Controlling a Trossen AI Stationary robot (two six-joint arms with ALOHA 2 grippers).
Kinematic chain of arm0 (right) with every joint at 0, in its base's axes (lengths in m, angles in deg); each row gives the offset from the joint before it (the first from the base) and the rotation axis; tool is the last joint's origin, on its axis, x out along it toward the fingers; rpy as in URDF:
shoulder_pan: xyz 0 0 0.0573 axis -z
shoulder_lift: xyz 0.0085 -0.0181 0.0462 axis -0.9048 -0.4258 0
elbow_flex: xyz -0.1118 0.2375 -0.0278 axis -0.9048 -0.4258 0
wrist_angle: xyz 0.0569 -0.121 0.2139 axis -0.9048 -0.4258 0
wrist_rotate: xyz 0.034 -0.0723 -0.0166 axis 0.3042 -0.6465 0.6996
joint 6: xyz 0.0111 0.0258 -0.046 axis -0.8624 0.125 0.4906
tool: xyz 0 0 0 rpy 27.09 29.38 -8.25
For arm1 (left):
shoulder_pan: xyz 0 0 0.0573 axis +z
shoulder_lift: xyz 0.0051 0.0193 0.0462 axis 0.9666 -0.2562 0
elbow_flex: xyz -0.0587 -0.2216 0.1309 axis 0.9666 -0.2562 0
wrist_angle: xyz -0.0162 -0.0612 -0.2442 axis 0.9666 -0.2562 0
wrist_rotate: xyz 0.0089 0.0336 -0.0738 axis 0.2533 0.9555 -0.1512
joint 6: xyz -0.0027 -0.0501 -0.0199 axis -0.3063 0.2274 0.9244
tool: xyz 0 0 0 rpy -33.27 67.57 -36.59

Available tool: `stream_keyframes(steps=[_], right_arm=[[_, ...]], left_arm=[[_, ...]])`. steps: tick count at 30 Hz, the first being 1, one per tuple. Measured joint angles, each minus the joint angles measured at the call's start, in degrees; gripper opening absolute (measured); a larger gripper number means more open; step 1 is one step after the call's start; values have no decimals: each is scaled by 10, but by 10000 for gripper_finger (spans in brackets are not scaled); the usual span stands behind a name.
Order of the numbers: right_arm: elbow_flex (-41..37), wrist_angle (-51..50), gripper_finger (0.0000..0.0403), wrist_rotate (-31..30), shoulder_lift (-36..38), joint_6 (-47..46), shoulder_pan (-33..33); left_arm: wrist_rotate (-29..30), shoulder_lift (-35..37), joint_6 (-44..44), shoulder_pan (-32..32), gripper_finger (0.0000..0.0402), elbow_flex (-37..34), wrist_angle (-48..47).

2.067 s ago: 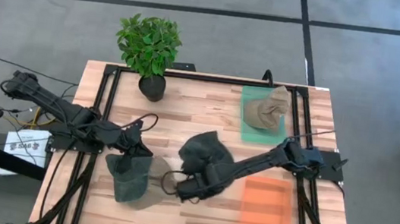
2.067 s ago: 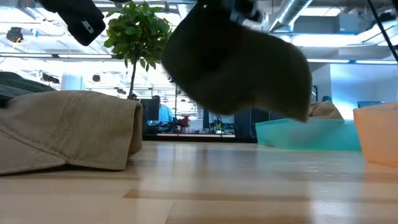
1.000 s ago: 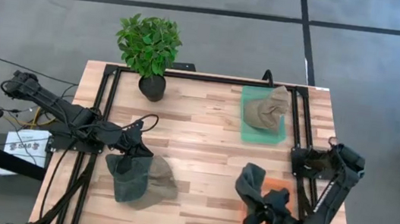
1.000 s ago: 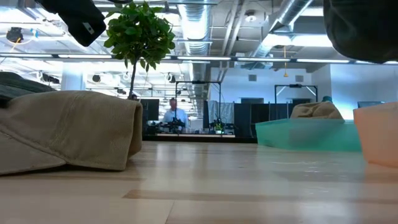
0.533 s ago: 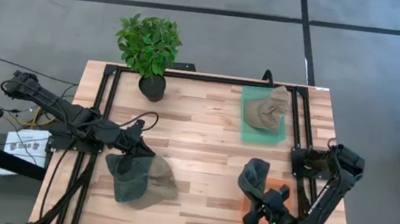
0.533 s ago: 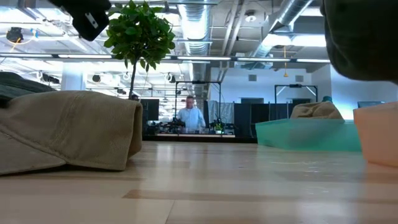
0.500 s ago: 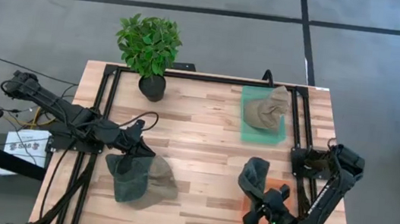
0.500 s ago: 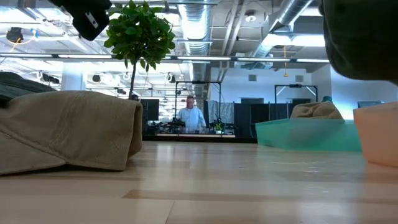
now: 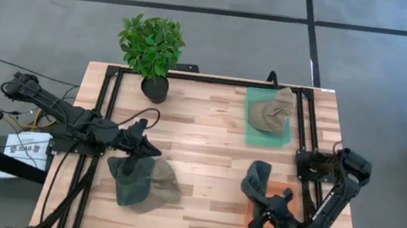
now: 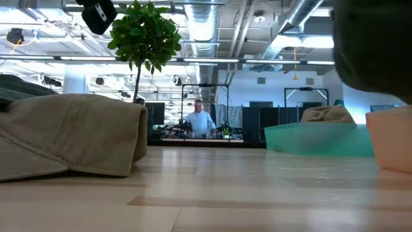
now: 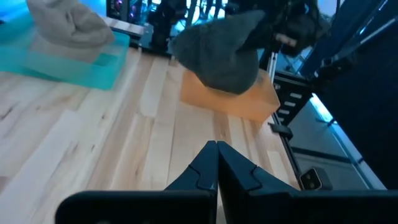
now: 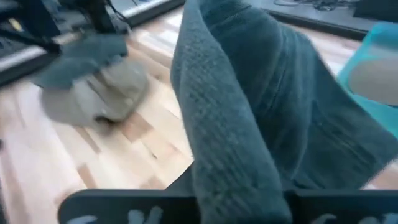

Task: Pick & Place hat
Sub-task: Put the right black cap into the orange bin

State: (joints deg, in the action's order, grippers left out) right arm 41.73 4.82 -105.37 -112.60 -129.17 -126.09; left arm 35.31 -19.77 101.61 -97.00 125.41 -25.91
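The dark grey hat (image 9: 257,181) hangs in the air over the far left corner of the orange tray (image 9: 284,195), pinched in the right gripper (image 9: 264,209), whose fingers are buried in the folds of the fabric. From where I stand it looks like the carry is nearly done and the drop is what matters. The cloth droops well below the grip, so I would bring the gripper farther in over the middle of the tray before letting go; otherwise part of the hat could drape over the rim onto the wooden table (image 9: 201,129). Lowering until the fabric settles on the tray floor would help too.

The left gripper (image 9: 140,139) waits, fingers pressed together, just above the two caps (image 9: 140,183) lying at the table's left. A tan hat (image 9: 272,111) already lies in the teal tray (image 9: 257,132), at the far right of the table.
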Motion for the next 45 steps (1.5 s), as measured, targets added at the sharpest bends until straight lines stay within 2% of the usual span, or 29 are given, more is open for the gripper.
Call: stream_keyframes(steps=[8, 14, 17, 20, 25, 29, 33, 36, 40, 45], right_arm=[[-34, 35, 34, 64, -3, -9, -31], [-34, 35, 63, 81, -3, -10, -47], [-34, 34, 70, 83, -1, -10, -48], [-34, 26, 62, 82, 1, -8, -47], [-34, 21, 9, 82, 1, -1, -46], [-34, 30, 13, 76, 1, -4, -46], [-34, 39, 5, 64, 7, -4, -46], [-34, 40, 14, 77, 16, -4, -46], [-34, 39, 50, 100, 39, 4, -54], [-34, 37, 89, 167, 79, 30, -65]], left_arm=[[13, 0, 1, 0, 0, 0, 7], [18, 0, 6, 0, 0, 0, 14], [19, -7, 9, 0, 0, 0, 46], [22, -40, 9, 0, 0, 0, 93], [9, -147, 7, 0, 0, 30, 121], [3, -234, 7, 0, 0, 76, 123], [3, -290, -1, 1, 0, 115, 120], [3, -313, -18, 1, 0, 134, 119], [2, -323, -31, 1, 0, 147, 120], [2, -324, -32, 1, 0, 148, 120]])
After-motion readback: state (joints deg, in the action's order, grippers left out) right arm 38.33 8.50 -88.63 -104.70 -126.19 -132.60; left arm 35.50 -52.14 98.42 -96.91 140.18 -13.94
